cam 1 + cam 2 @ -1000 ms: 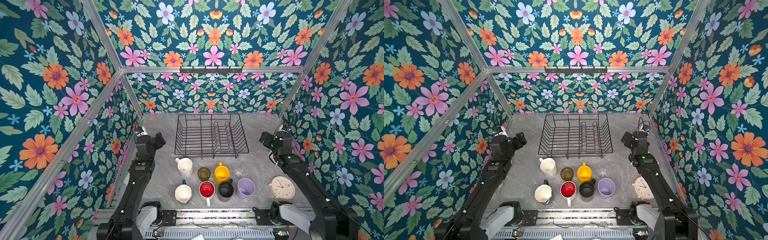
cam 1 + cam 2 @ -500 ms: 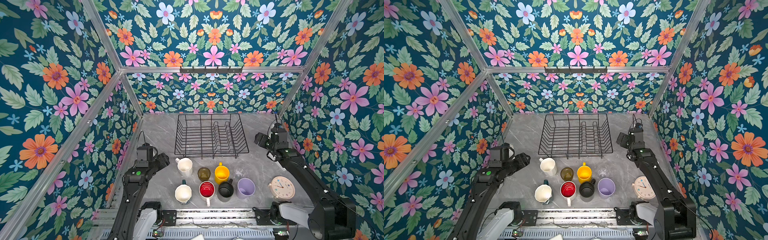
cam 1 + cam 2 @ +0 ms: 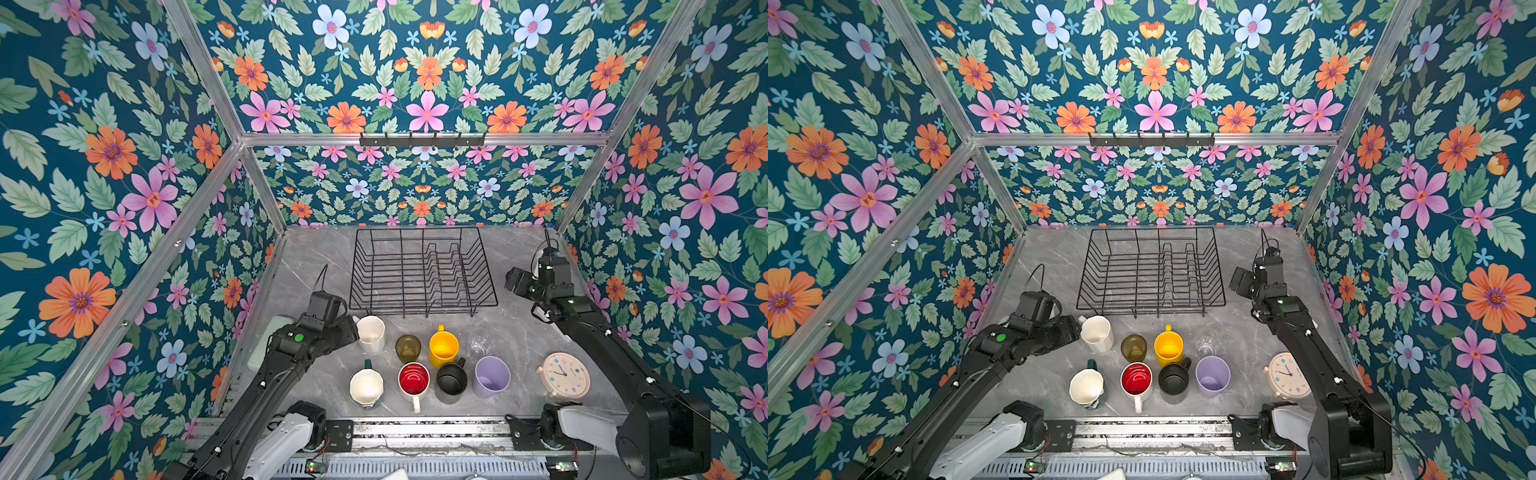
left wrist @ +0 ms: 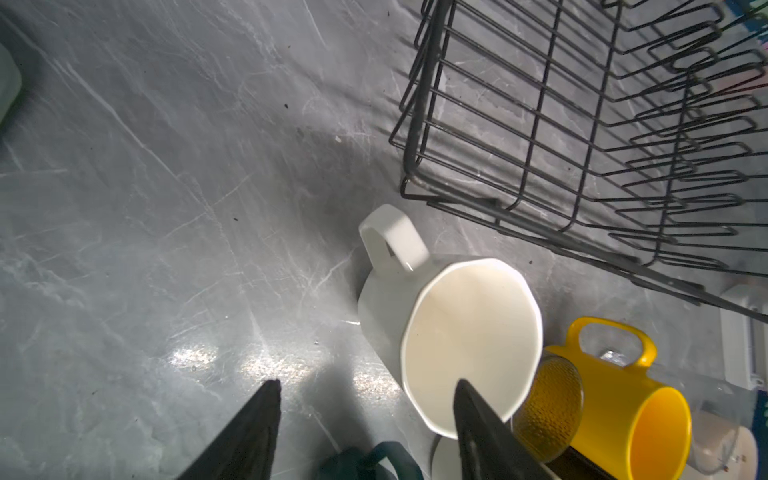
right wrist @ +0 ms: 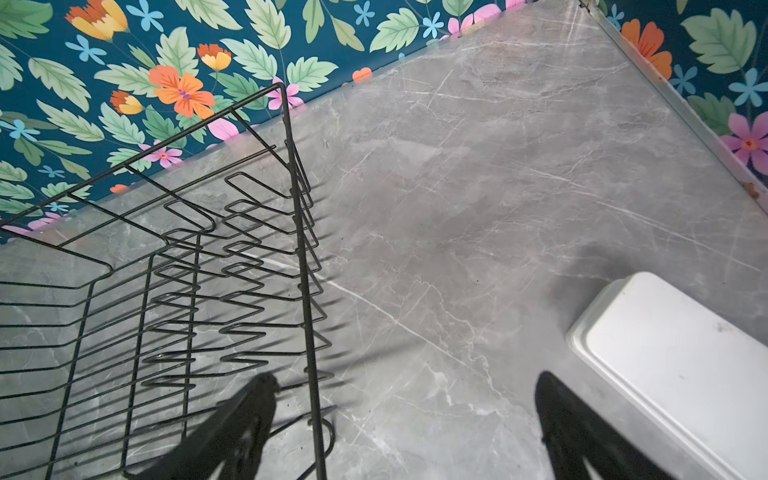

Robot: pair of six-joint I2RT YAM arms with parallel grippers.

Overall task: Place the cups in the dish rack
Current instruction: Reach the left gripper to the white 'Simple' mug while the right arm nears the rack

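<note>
pale green block point(image 3: 266, 345): by the left edge of the worktop point(image 3: 311, 266); partly hidden by the left arm point(image 3: 257, 386)
left gripper point(image 4: 365, 386): low at the left end of the back row of cups; claw partly spread, holding nothing; in the left wrist view one finger point(image 4: 473, 424) lies across the mouth of the white faceted mug point(image 3: 371, 334), the other over bare worktop; whether either touches the mug cannot be told
white faceted mug: upright, just before the front left corner of the dish rack point(image 3: 422, 270); handle toward the worktop's back left corner
teal mug point(image 3: 366, 384): upright by the front edge, leftmost of the front row; cream inside; handle toward the back
olive glass point(image 3: 408, 347): upright in the back row, between white faceted mug and yellow mug point(image 3: 444, 347)
red-lined white mug point(image 3: 413, 379): upright in the front row, just beside the teal mug; handle toward the front edge
dish rack: mid-worktop near the back edge; holds no cup; all eight stand between it and the front edge
yellow mug: upright in the back row; handle toward the rack
black mug point(image 3: 451, 380): upright in the front row, close against the yellow mug
clear glass point(image 3: 480, 343): upright at the right end of the back row
lilac tumbler point(image 3: 491, 376): upright at the right end of the front row, just beside the black mug
right gripper point(image 5: 405, 380): over bare worktop just beside the rack's right side; claw wide, empty
alarm clock point(image 3: 565, 376): near the front right corner, apart from the tumbler
</note>
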